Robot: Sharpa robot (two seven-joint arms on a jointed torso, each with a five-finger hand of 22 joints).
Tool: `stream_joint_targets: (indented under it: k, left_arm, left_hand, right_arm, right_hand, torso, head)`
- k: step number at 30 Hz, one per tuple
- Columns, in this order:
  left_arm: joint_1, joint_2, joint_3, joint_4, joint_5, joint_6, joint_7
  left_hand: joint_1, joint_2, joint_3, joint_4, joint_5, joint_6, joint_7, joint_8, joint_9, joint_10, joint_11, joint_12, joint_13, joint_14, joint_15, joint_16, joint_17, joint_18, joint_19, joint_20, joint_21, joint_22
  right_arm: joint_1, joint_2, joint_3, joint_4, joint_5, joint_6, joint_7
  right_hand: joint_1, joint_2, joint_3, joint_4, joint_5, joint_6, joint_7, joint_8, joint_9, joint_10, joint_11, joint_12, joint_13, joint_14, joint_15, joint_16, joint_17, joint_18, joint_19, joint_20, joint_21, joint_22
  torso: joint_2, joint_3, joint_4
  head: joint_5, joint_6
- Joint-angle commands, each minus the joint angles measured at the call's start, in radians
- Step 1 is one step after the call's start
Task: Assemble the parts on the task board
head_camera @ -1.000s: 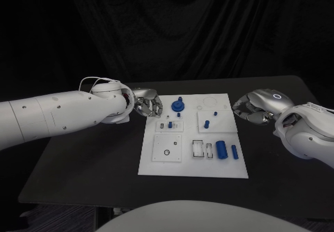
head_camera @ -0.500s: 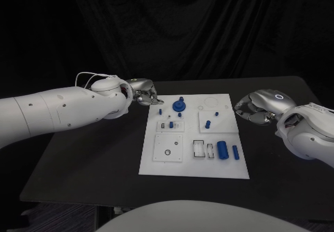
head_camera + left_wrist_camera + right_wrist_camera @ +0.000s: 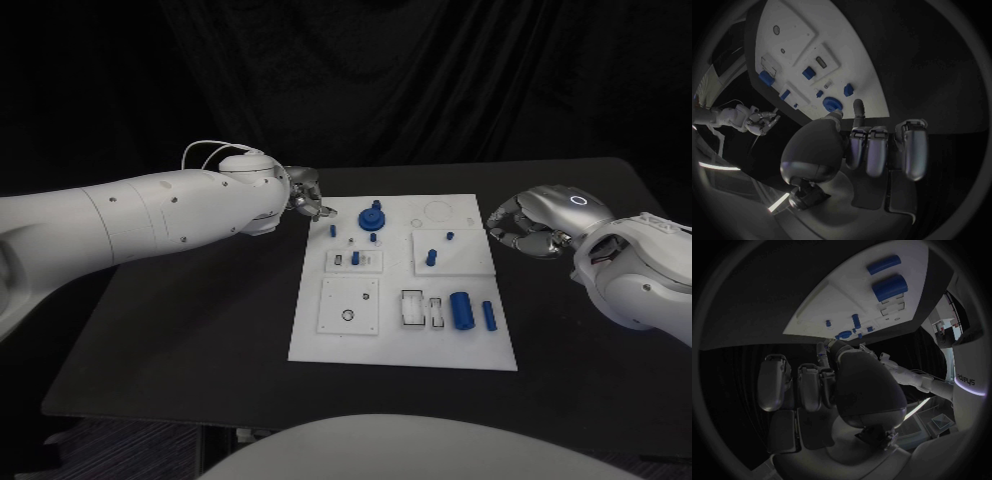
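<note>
The white task board [image 3: 368, 340] lies mid-table. It carries a round blue knob [image 3: 371, 213], several small blue pegs such as one [image 3: 430, 257], a thick blue cylinder [image 3: 460, 309] and a slim one [image 3: 488, 315]. My left hand [image 3: 306, 198] hovers at the board's far left corner, fingers curled, one finger pointing out, holding nothing. The left wrist view shows that hand [image 3: 861, 150] above the knob [image 3: 832, 103] and board [image 3: 798, 35]. My right hand [image 3: 526, 225] sits off the board's right edge, fingers curled in, empty. The right wrist view shows that hand [image 3: 836, 385] facing the board [image 3: 842, 300].
Black table [image 3: 188, 330] surrounds the board, with bare room on the left and in front. A round hole [image 3: 346, 316] marks the board's near left block. A dark curtain hangs behind the table.
My left hand has drawn back from the board's left edge toward its far left corner, and the forearm has swung with it. The right hand has stayed put.
</note>
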Motion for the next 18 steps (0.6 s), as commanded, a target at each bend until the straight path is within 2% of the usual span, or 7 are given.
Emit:
stream_joint_targets:
  k: [1,7,13,18]
  left_arm:
    - [0.003,0.024,0.001,-0.032,0.099,0.129,-0.059]
    - [0.003,0.051,0.001,-0.063,0.124,0.156,-0.064]
    - [0.002,0.061,0.001,-0.076,0.130,0.142,-0.048]
    - [0.001,0.069,0.001,-0.087,0.131,0.127,-0.028]
  left_hand:
    - [0.011,-0.002,-0.001,-0.005,0.007,-0.006,0.001,-0.009,-0.005,0.104,-0.001,0.003,0.262,0.106,-0.003,0.003,0.263,-0.016,0.005,-0.004,-0.007,0.188]
    - [0.014,-0.005,-0.002,-0.003,0.003,-0.007,0.003,-0.015,-0.008,0.104,0.001,0.003,0.262,0.106,-0.002,0.003,0.263,-0.016,0.003,-0.003,-0.009,0.187]
    - [0.014,-0.003,-0.002,0.002,-0.001,-0.010,0.006,-0.023,-0.012,0.100,0.003,-0.002,0.260,0.106,0.000,0.003,0.263,-0.015,0.001,-0.001,-0.014,0.186]
    - [0.017,-0.001,-0.001,0.002,0.000,-0.016,0.010,-0.035,-0.018,0.089,0.007,-0.015,0.252,0.106,0.003,0.003,0.263,-0.013,-0.004,0.001,-0.023,0.182]
  right_arm:
    - [0.001,0.002,0.001,-0.001,-0.003,0.005,-0.006]
    - [0.001,0.001,0.001,-0.001,-0.003,0.003,-0.006]
    - [0.001,-0.001,0.001,0.000,-0.003,0.002,-0.006]
    - [0.001,0.000,0.001,0.000,-0.003,0.002,-0.005]
  right_hand:
    - [0.009,0.002,0.005,-0.001,0.004,0.005,0.000,-0.001,0.001,0.078,-0.002,-0.003,0.235,0.076,-0.002,-0.003,0.158,0.004,0.004,-0.003,-0.004,0.184]
    - [0.009,0.002,0.005,-0.001,0.004,0.005,0.000,-0.001,0.001,0.078,-0.002,-0.003,0.235,0.076,-0.002,-0.003,0.158,0.004,0.004,-0.003,-0.004,0.184]
    - [0.009,0.002,0.005,-0.001,0.004,0.005,0.000,-0.001,0.001,0.078,-0.002,-0.003,0.235,0.076,-0.002,-0.003,0.158,0.004,0.004,-0.003,-0.004,0.184]
    - [0.009,0.002,0.005,-0.001,0.004,0.005,0.000,-0.001,0.001,0.078,-0.002,-0.003,0.235,0.076,-0.002,-0.003,0.158,0.004,0.004,-0.003,-0.004,0.184]
  torso:
    - [-0.001,0.0005,-0.0005]
    - [-0.001,0.0005,-0.0004]
    - [0.000,0.0008,-0.0018]
    - [-0.001,0.0004,-0.0003]
  head:
    - [-0.002,0.000]
    - [-0.006,0.000]
    - [-0.005,0.000]
    - [-0.009,0.000]
